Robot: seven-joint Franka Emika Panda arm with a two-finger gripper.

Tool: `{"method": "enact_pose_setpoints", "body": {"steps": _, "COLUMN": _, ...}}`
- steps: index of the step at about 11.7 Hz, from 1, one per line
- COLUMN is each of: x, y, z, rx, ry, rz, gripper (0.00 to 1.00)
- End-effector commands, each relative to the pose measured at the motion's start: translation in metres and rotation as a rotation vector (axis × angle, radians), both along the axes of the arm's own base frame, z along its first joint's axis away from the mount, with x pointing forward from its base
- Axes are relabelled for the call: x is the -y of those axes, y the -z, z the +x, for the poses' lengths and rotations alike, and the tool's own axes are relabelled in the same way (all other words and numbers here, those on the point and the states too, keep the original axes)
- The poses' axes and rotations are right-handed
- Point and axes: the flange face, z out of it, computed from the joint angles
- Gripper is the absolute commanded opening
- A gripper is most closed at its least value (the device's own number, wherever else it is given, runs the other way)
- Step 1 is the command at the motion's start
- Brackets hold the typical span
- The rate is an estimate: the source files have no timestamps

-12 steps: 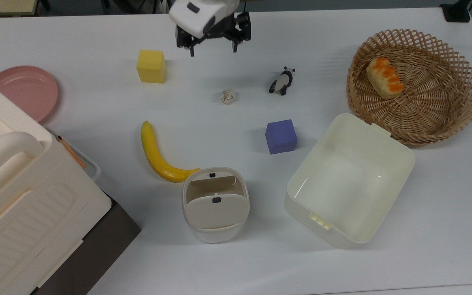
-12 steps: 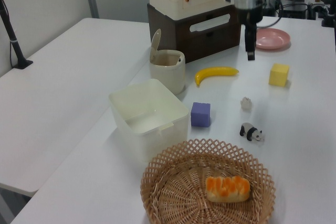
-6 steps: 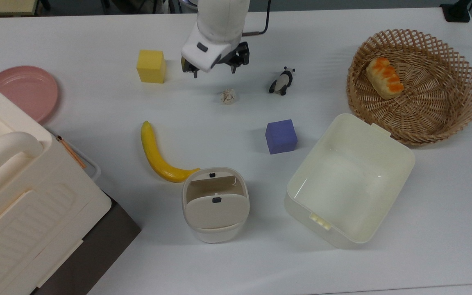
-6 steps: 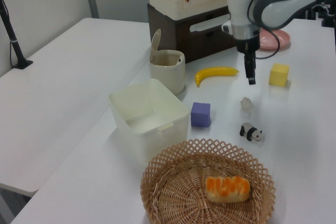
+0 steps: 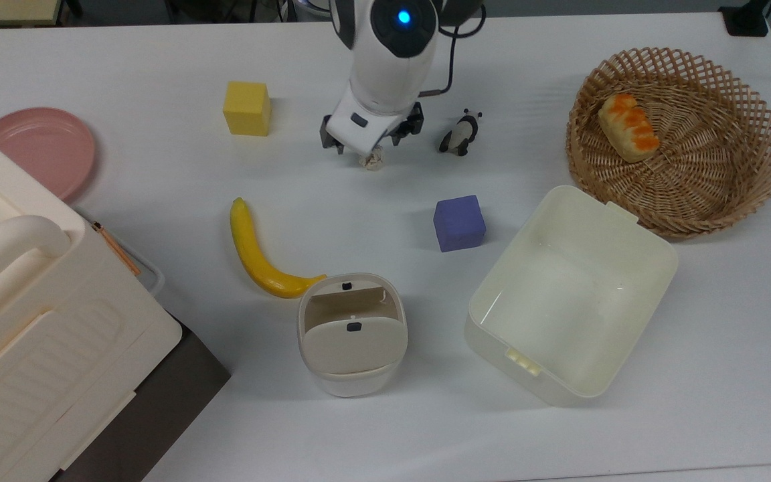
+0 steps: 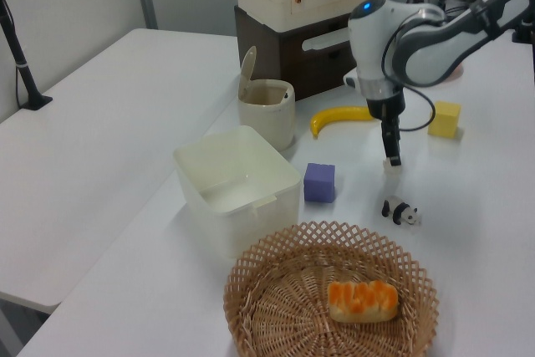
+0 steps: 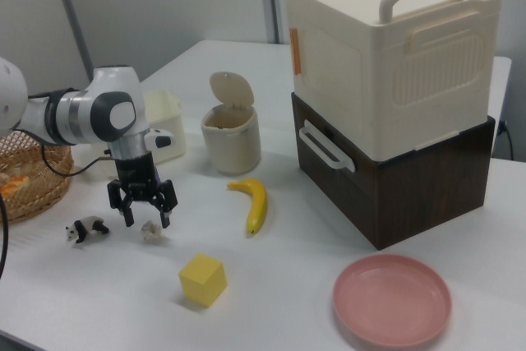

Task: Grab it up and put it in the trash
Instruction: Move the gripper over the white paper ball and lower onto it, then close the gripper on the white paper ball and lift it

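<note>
approach | gripper (image 7: 141, 216) jaws apart, straddling above paper wad (image 7: 152, 230) | wad directly below on bench (image 5: 559, 428) | trash (image 5: 352, 333) well apart

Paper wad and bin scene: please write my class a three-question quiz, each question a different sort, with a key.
1. True or false: the hand has its fingers spread on either side of the paper wad.
2. Which lies nearest the bin in the top view? A banana B panda figure C yellow cube
3. What rests in the wicker basket?

Key: 1 true; 2 A; 3 a bread roll.
</note>
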Motion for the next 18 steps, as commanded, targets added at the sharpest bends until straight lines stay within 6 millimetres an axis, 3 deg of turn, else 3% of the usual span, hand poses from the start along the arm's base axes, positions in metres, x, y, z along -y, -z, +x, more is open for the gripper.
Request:
{"method": "enact_pose_setpoints", "body": {"steps": 1, "x": -0.011, "y": 0.018, "z": 0.0, "rx": 0.027, "ry": 0.006, "rz": -0.018, "gripper": 0.92}}
{"method": "enact_pose_setpoints", "body": {"steps": 3, "x": -0.011, "y": 0.022, "z": 0.0, "rx": 0.026, "ry": -0.006, "rz": -0.028, "gripper": 0.76}}
{"method": "enact_pose_setpoints", "body": {"steps": 5, "x": -0.008, "y": 0.022, "z": 0.0, "rx": 0.028, "ry": -0.024, "rz": -0.041, "gripper": 0.47}}
{"method": "enact_pose_setpoints", "body": {"steps": 7, "x": -0.009, "y": 0.021, "z": 0.0, "rx": 0.029, "ry": -0.026, "rz": -0.04, "gripper": 0.27}}
{"method": "enact_pose_setpoints", "body": {"steps": 10, "x": -0.006, "y": 0.004, "z": 0.002, "rx": 0.046, "ry": -0.023, "rz": -0.035, "gripper": 0.22}}
{"method": "enact_pose_setpoints", "body": {"steps": 13, "x": 0.001, "y": -0.062, "z": -0.001, "rx": 0.089, "ry": -0.038, "rz": -0.02, "gripper": 0.22}}
{"method": "enact_pose_setpoints", "body": {"steps": 15, "x": 0.01, "y": -0.129, "z": -0.006, "rx": 0.115, "ry": -0.06, "rz": 0.001, "gripper": 0.22}}
{"method": "enact_pose_setpoints", "body": {"steps": 16, "x": 0.015, "y": -0.15, "z": -0.007, "rx": 0.121, "ry": -0.06, "rz": 0.004, "gripper": 0.22}}
{"method": "enact_pose_setpoints", "body": {"steps": 18, "x": 0.044, "y": -0.205, "z": -0.005, "rx": 0.137, "ry": -0.048, "rz": 0.012, "gripper": 0.22}}
